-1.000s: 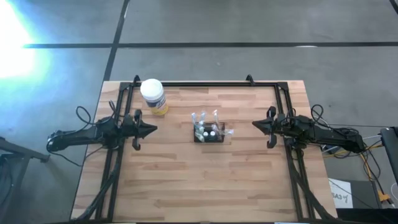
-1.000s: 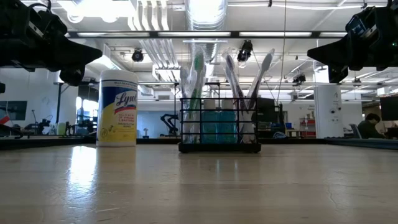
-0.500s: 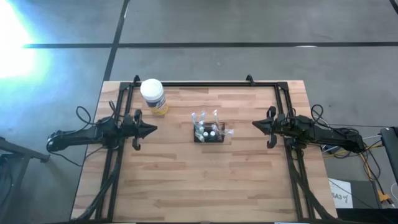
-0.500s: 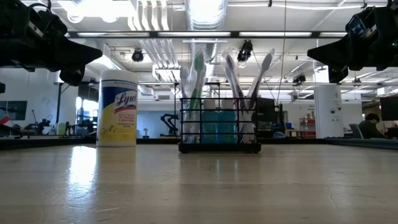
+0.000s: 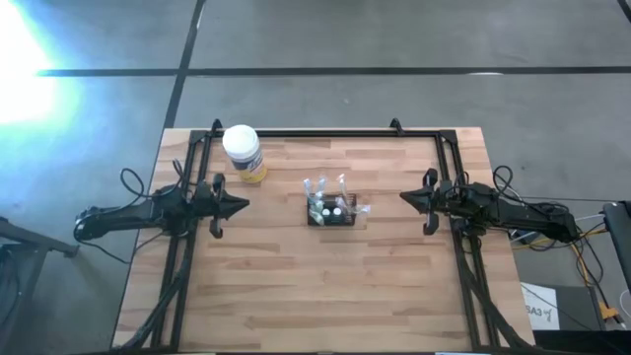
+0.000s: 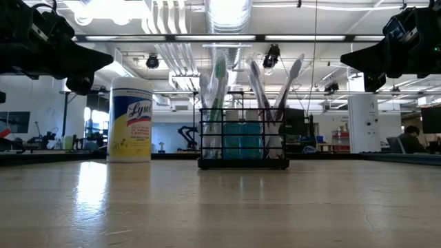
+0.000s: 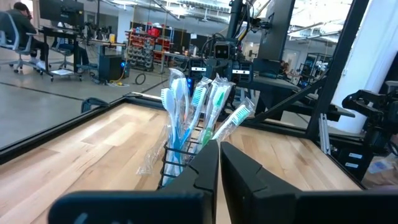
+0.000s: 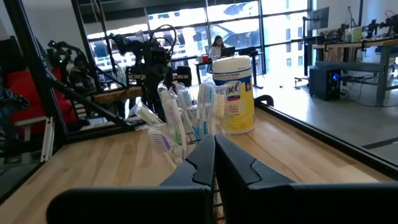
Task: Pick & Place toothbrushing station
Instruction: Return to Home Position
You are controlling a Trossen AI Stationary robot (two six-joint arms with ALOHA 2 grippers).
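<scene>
The toothbrushing station (image 5: 331,212) stands mid-frame, holding toothbrushes (image 5: 317,186). Either side, the left gripper (image 5: 242,205) and right gripper (image 5: 404,197) hang empty, fingers pressed together.

Right gripper (image 8: 212,142): fingers pressed together, no gap. Just beyond tips: bunch of toothbrushes (image 8: 180,115), bristles up, base hidden by fingers. Wipes canister (image 8: 233,93) w/ white lid, yellow label, upright on wood table (image 8: 298,155) behind them. Person (image 8: 219,45) seated in bkgd.
</scene>
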